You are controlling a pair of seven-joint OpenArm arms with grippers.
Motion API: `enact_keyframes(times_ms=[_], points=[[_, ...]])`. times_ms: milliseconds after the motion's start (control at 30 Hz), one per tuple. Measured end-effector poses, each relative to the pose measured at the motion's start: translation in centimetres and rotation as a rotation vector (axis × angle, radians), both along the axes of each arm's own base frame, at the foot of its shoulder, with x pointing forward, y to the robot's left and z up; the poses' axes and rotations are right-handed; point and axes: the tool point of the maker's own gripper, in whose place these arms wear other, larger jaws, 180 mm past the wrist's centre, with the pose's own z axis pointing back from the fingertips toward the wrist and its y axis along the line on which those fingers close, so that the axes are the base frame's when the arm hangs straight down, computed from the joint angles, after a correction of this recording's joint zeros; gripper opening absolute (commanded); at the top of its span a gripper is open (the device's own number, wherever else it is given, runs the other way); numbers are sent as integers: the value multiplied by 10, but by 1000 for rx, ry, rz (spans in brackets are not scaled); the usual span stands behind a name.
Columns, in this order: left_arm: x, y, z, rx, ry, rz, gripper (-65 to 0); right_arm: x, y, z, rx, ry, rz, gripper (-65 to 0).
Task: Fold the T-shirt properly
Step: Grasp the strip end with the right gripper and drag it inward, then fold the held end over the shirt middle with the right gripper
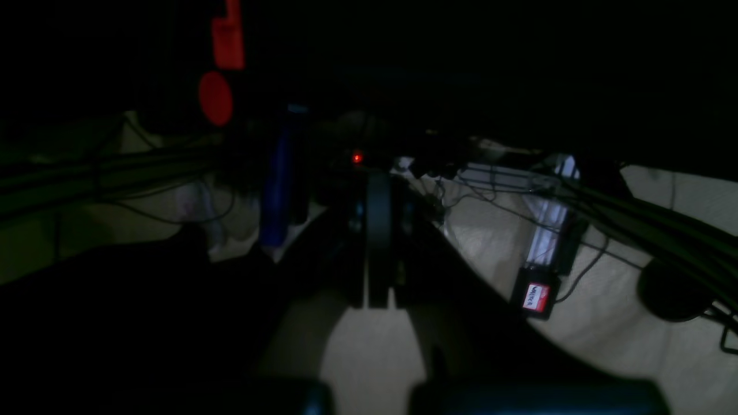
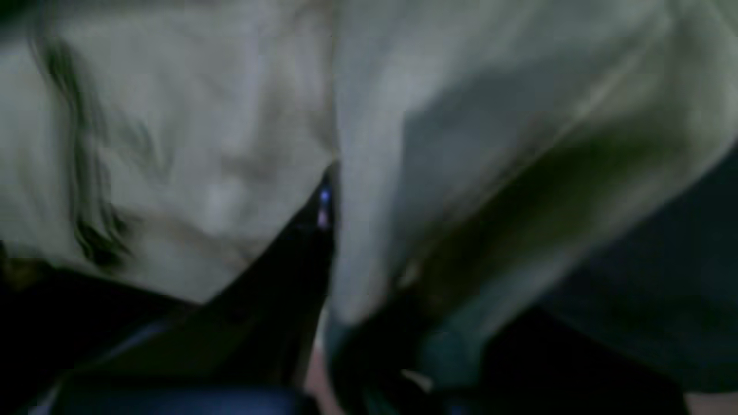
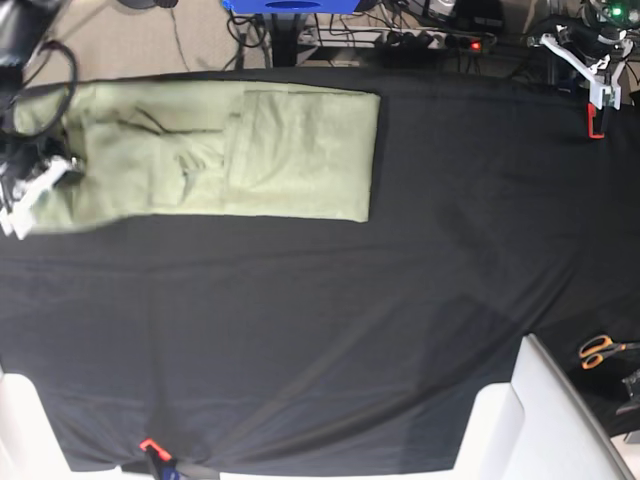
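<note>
The T-shirt (image 3: 215,150), partly folded, is lying along the black table cloth's (image 3: 330,330) far edge. The right gripper (image 3: 35,180) is pinching its end closed; the left gripper (image 1: 377,300) is sitting shut and empty. The cloth is handling soft, light and limp; hems and corners are offering the best hold.

A table covered with a black cloth (image 3: 330,330) fills most of the base view. The pale green T-shirt (image 3: 230,150) lies flat on the cloth along the far edge, toward the left, folded into a long band with its right end squared off. A pair of orange-handled scissors (image 3: 600,350) rests near the cloth's right edge.
</note>
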Motion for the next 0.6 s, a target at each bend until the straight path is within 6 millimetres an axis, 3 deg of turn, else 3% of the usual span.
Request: enact_keyframes(times_ms=[167, 300, 433, 600], points=[[6, -13, -4, -26, -5, -26, -650, 5, 57, 31, -38, -21, -53, -648], [6, -13, -5, -25, -2, -32, -650, -6, 108, 27, 7, 46, -109, -648], [6, -12, -4, -22, -3, -30, -650, -13, 134, 24, 58, 101, -208, -648], [6, -11, -4, -21, -3, -29, -650, -11, 173, 24, 91, 79, -174, -648]])
